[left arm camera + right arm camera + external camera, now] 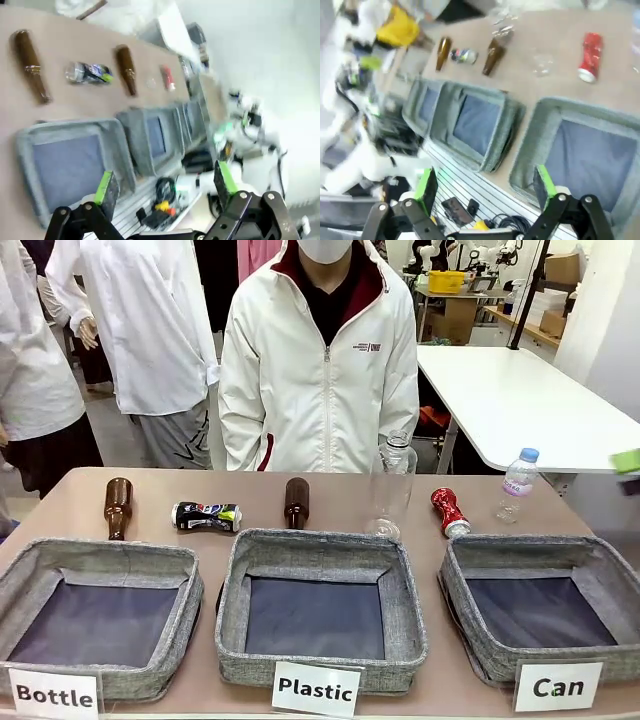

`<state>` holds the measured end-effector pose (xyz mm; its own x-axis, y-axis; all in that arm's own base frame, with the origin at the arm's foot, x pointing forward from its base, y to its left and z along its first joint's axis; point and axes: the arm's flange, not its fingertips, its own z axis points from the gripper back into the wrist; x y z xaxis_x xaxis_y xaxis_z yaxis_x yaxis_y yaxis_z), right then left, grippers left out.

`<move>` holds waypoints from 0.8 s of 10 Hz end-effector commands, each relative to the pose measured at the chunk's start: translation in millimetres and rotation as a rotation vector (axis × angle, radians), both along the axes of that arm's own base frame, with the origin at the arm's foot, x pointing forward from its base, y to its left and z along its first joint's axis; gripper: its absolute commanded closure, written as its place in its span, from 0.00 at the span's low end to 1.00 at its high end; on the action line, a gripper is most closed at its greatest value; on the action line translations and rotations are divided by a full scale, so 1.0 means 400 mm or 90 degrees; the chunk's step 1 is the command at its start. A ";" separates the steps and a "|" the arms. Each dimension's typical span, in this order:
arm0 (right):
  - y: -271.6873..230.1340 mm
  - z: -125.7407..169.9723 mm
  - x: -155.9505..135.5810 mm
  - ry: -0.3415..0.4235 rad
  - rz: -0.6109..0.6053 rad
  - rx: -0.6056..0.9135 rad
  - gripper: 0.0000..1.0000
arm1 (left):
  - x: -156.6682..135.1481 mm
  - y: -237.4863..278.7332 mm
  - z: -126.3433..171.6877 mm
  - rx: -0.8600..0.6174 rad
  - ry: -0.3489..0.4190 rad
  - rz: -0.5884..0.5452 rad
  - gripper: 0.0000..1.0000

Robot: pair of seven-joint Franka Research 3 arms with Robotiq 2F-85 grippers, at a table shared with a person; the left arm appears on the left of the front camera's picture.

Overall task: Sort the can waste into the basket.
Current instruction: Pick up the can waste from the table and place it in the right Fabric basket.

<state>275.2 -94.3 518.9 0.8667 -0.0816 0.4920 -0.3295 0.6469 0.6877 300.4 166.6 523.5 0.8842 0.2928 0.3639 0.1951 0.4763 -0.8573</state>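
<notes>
The black can (206,516) with blue, white and green print lies on its side behind the left basket; in the left wrist view the black can (90,73) lies between two brown bottles. The red can (449,511) lies behind the "Can" basket (545,552); from the right wrist the red can (591,56) sits beyond the Can basket (540,137). My left gripper (165,187) hangs open above the near table edge, nothing between its fingers. My right gripper (485,187) is open too, empty, over the near side of the baskets.
Two brown glass bottles (118,507) (296,502) lie on the table. A clear plastic bottle (392,485) stands mid-table, a smaller one (518,485) at the right. Baskets labelled "Bottle" (30,565) and "Plastic" (320,545) sit left and centre. A person (320,360) stands at the far side.
</notes>
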 end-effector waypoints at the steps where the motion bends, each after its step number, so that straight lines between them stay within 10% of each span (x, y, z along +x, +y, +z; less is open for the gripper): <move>1: -0.086 -0.120 -0.084 -0.006 -0.055 0.106 0.00 | 0.027 0.054 -0.064 -0.082 0.012 0.115 0.00; 6: -0.257 -0.215 -0.093 0.050 -0.247 0.175 0.00 | -0.019 0.069 -0.206 -0.161 0.140 0.395 0.00; 8: -0.304 -0.183 -0.104 0.065 -0.195 0.196 0.00 | -0.028 0.165 -0.204 -0.168 0.098 0.276 0.00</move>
<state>236.7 -218.3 436.7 0.8200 -0.4958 0.2859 -0.0302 0.4613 0.8867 291.1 219.8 434.3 0.6560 0.7508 0.0774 -0.1679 0.2451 -0.9549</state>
